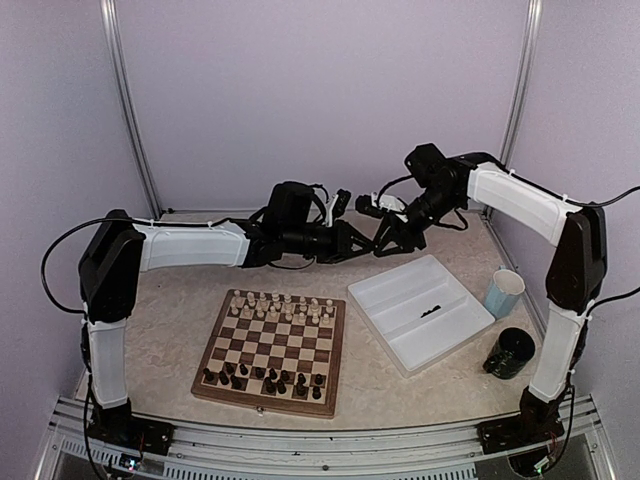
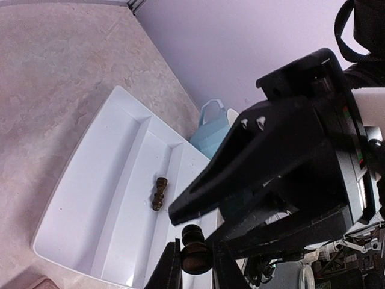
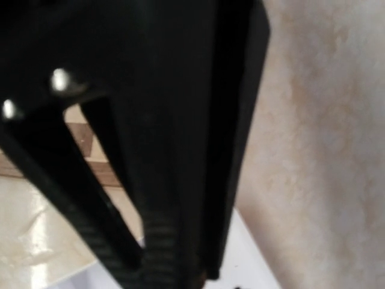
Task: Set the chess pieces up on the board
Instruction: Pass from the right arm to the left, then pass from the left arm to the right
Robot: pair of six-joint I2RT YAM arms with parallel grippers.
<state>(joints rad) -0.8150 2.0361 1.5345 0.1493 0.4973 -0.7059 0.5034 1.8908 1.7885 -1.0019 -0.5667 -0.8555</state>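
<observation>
The board (image 1: 262, 398) lies in front of my left arm. Cream chess pieces (image 1: 280, 305) fill its far rows and dark chess pieces (image 1: 265, 378) stand on its near rows. My left gripper (image 1: 356, 243) hangs above the table behind the white tray (image 1: 400, 300). In the left wrist view it (image 2: 195, 265) is shut on a dark chess piece (image 2: 195, 250). My right gripper (image 1: 386, 238) meets it tip to tip. Its fingers (image 2: 240, 180) stand apart on either side of that piece's top. The right wrist view is blurred and filled with black fingers (image 3: 162, 241). One more dark piece (image 2: 160, 192) lies in the tray.
A pale blue cup (image 1: 503, 292) stands right of the tray, also seen in the left wrist view (image 2: 210, 129). A dark round container (image 1: 512, 352) sits near the right arm's base. Frame posts stand at the back corners.
</observation>
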